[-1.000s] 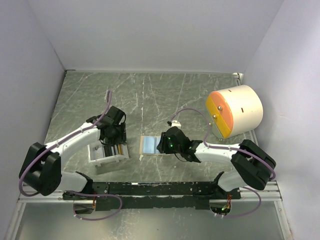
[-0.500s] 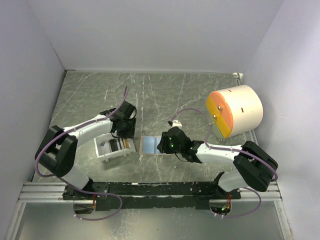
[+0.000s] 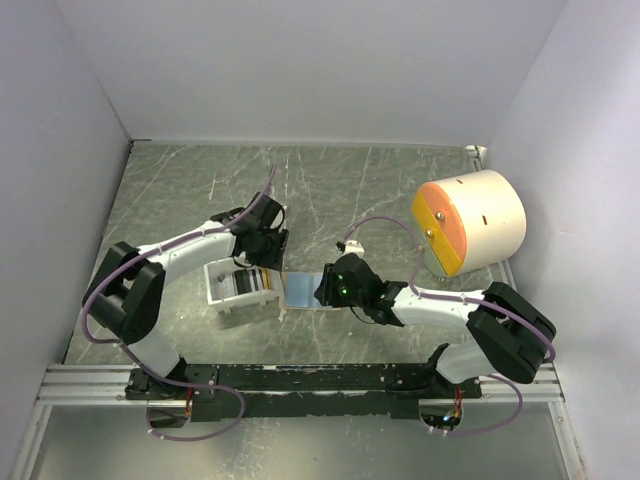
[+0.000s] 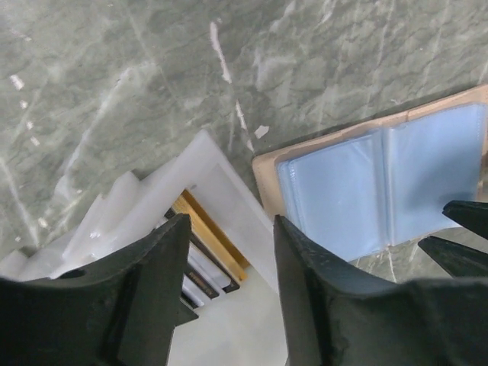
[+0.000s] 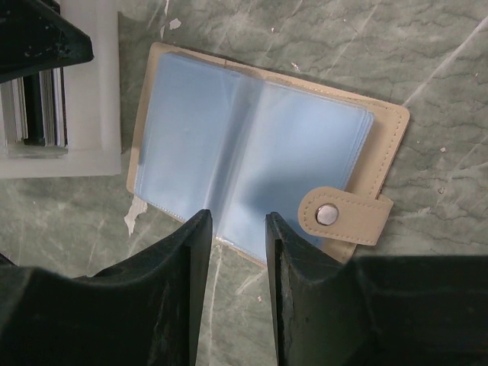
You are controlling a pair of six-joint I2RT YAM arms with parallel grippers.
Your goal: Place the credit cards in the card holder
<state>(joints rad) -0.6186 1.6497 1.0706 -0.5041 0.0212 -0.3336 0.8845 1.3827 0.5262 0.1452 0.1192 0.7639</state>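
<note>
Swung in over the last second: left arm, from 8 o'clock toward table centre. The white tray (image 3: pixel 225 290) slid along with it and is now just beside the card holder (image 5: pixel 252 145), maybe touching, at its 9 o'clock. Right arm and holder show no change.

Grippers: left gripper (image 4: pixel 229 229) has jaws apart, astride the tray wall nearest the holder, above the card stack. Gold and dark card edges are seen between them, and it is unclear whether they pinch the wall or only nudge it. The right gripper (image 5: pixel 236 223) has jaws a little apart with nothing between them. Its tips are at the holder's 3 o'clock edge in the top view, likely pinning it flat.

The credit cards (image 4: pixel 200 263) are all in the tray, standing on edge and packed tight; gold, black and white edges show. They are likely light, stiff and slick. Their faces are not reachable, so a card is best taken by its exposed top edge, pinched across its thickness. There is a risk of lifting two.

The holder lies open at the centre of the table (image 4: pixel 114 76). It has a tan leather-like cover, a stitched rim and clear bluish sleeves that look empty. In the right wrist view its snap tab (image 5: pixel 343 217) is at 4 o'clock. It is probably light and floppy, with sleeve mouths lying shut, and would likely skid when a card is pushed in. Better to hold the cover edge, not a sleeve.
</note>
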